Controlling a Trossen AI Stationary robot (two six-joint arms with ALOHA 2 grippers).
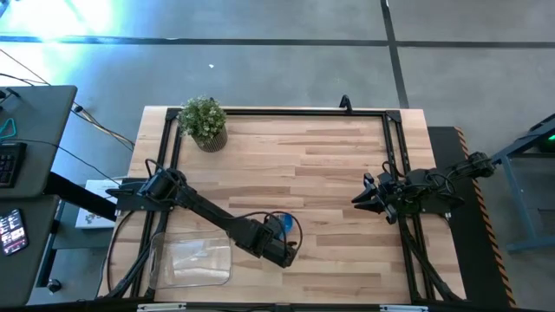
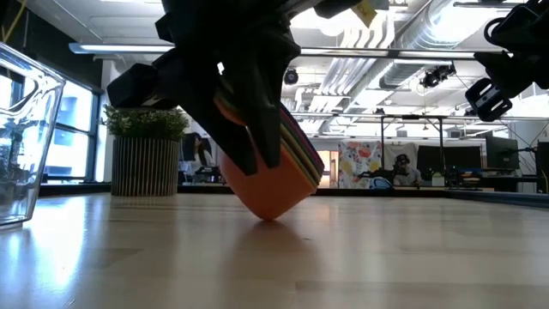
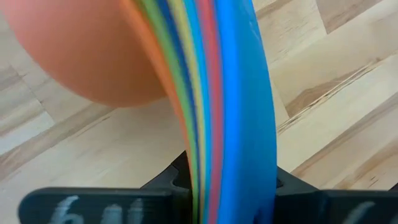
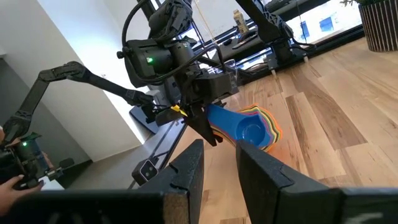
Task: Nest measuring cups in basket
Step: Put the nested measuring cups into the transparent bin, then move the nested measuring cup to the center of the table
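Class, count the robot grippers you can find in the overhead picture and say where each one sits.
2. The left gripper is near the table's front middle, beside the basket, clamped on the nested measuring cups. The right gripper hovers at the table's right side.

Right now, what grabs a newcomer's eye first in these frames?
The left gripper clamping a nested rainbow stack of measuring cups, tilted, orange bottom almost on the table near its front middle. Next, the clear basket at the front-left corner. The right gripper waits by the right edge.
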